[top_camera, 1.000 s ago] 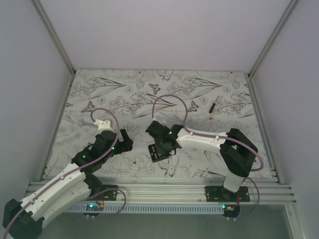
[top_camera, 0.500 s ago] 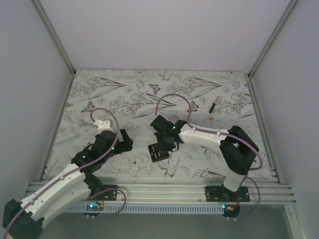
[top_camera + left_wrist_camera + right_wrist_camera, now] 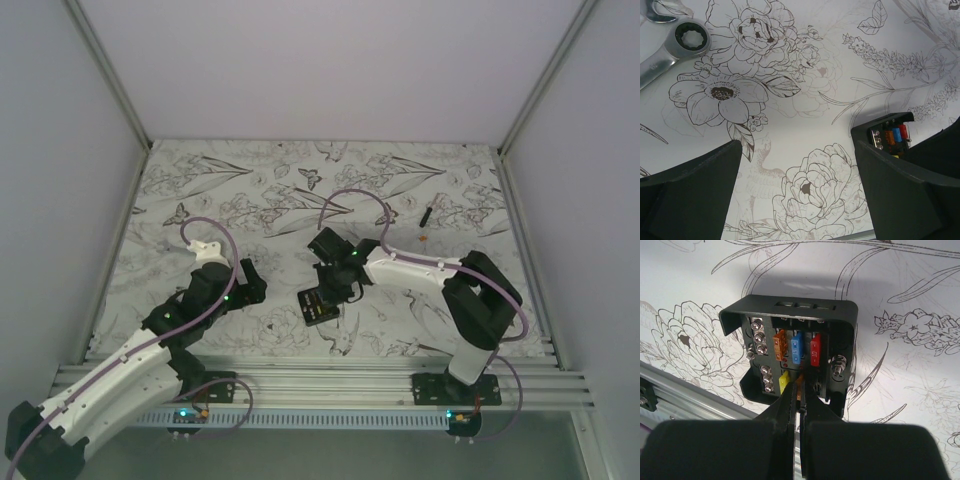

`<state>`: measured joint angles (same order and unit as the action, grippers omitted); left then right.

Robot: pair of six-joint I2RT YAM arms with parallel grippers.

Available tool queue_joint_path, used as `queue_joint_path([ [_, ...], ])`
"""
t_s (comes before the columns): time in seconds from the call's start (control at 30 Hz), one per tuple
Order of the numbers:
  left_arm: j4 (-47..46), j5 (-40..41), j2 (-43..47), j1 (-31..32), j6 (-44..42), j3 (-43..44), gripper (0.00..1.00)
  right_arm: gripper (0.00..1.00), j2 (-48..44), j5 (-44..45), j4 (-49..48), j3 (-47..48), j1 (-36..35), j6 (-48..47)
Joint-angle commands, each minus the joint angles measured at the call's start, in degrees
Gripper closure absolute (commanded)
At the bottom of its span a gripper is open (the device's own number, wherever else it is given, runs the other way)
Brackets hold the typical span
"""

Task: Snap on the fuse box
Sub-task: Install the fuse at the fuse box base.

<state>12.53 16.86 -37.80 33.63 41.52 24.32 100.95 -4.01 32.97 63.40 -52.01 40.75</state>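
Observation:
The fuse box (image 3: 790,347) is a small black open box lying on the flower-print mat, with orange, blue and red fuses in its upper row and a yellow one below. It shows in the top view (image 3: 318,306) and at the right edge of the left wrist view (image 3: 887,132). My right gripper (image 3: 801,390) is shut on a small orange fuse (image 3: 800,382), held at the box's lower row beside the yellow fuse. In the top view the right gripper (image 3: 335,285) stands over the box. My left gripper (image 3: 800,195) is open and empty, left of the box (image 3: 252,285).
A metal ring wrench (image 3: 670,50) lies on the mat ahead of the left gripper. A thin black stick-like piece (image 3: 426,213) and a tiny orange bit (image 3: 424,239) lie at the back right. A metal rail (image 3: 320,385) runs along the near edge.
My right wrist has shifted a little to the right above the fuse box. The box and the left arm have not moved.

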Motion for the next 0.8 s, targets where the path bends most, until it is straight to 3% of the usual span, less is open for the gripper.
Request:
queue_joint_path([
  [0.0,1.59,1.59,0.88,-0.4,0.33,0.41,0.0,1.0,14.88,19.91,13.73,-8.9,1.55,-3.41],
  [0.3,1.68,1.59,0.81,-0.46,0.48,0.44,0.0,1.0,7.3,23.17,17.29,3.86,-5.73,-3.32],
  [0.5,1.78,1.59,1.51,-0.42,0.43,0.29,0.0,1.0,9.1,27.15,20.79,10.76,-9.04,-3.66],
  [0.77,1.92,1.77,1.78,-0.42,0.6,0.27,0.0,1.0,13.28,23.13,14.78,4.6,-8.98,-3.1],
])
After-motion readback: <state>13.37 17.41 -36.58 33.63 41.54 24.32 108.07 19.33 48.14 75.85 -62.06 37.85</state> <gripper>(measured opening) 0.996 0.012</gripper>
